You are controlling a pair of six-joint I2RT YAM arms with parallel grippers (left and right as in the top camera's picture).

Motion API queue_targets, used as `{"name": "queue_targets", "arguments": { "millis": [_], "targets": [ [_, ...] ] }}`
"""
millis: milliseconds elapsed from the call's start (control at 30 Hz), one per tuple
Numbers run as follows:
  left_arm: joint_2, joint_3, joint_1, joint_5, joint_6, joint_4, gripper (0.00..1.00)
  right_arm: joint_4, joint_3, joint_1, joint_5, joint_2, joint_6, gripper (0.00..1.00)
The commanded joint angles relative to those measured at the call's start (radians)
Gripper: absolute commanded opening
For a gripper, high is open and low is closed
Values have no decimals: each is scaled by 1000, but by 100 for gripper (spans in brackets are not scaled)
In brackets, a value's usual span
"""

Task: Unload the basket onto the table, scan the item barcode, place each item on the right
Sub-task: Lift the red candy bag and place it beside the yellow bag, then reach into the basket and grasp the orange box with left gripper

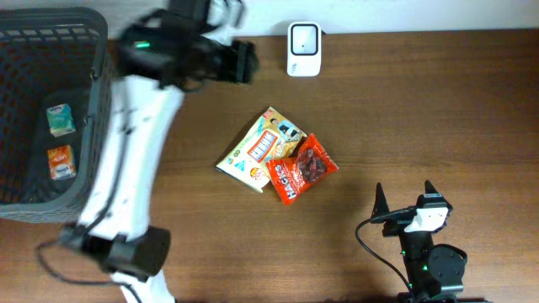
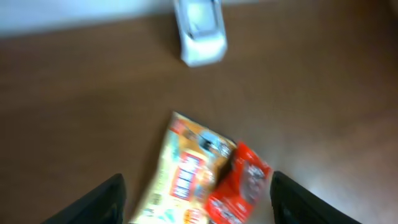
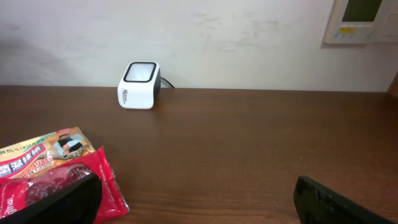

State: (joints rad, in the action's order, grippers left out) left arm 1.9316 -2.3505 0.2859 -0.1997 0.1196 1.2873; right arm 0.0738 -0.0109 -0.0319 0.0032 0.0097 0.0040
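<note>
- The left end effector (image 2: 196,176) is standing wide: its two dark fingers (image 2: 102,202) are showing at the lower corners of the left wrist view with nothing between them.
- It is hanging above the bench (image 1: 438,101) and touching none of the goods. The overhead view is showing it as a blur near the far edge, at 9 o'clock from the barcode scanner (image 1: 303,49).
- The white left arm (image 1: 126,160) is reaching from the near left corner toward 12 o'clock.
- The right end effector (image 1: 404,185) is also standing wide and gripping nothing. It is sitting at the near right of the bench, at about 4 o'clock from the packets and well apart from them.
- The yellow snack packet (image 1: 259,143) is lying flat near the middle of the bench.
- The red snack packet (image 1: 303,168) is lying at its 4 o'clock side, touching it, with one edge overlapping the yellow one.
- The barcode scanner, a small white box with a dark-framed window, is standing at 12 o'clock from the packets, near the far edge of the bench and apart from them.
- A dark mesh basket (image 1: 93,101) is sitting at 9 o'clock from the packets, at the left edge.
- Inside it a small teal packet (image 1: 59,119) is lying toward 12 o'clock and a small orange packet (image 1: 61,160) toward 6 o'clock, near each other.
</note>
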Motion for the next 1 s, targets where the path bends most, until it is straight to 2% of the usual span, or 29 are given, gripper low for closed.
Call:
{"name": "queue_targets", "arguments": {
  "millis": [0, 100, 133, 500, 700, 967],
  "targets": [
    [-86, -73, -92, 170, -20, 37, 75, 7, 5, -6, 9, -4, 10, 98],
    [-156, -77, -216, 372, -19, 69, 89, 7, 5, -6, 9, -4, 10, 98],
    [-162, -77, -242, 390, -19, 77, 90, 7, 5, -6, 9, -4, 10, 98],
    [-120, -34, -627, 399, -19, 106, 99, 7, 5, -6, 9, -4, 10, 98],
    [-32, 14, -692, 399, -19, 91, 99, 7, 5, -6, 9, -4, 10, 98],
    [114, 13, -708, 399, -19, 39, 99, 7, 5, -6, 9, -4, 10, 98]
  ]
}}
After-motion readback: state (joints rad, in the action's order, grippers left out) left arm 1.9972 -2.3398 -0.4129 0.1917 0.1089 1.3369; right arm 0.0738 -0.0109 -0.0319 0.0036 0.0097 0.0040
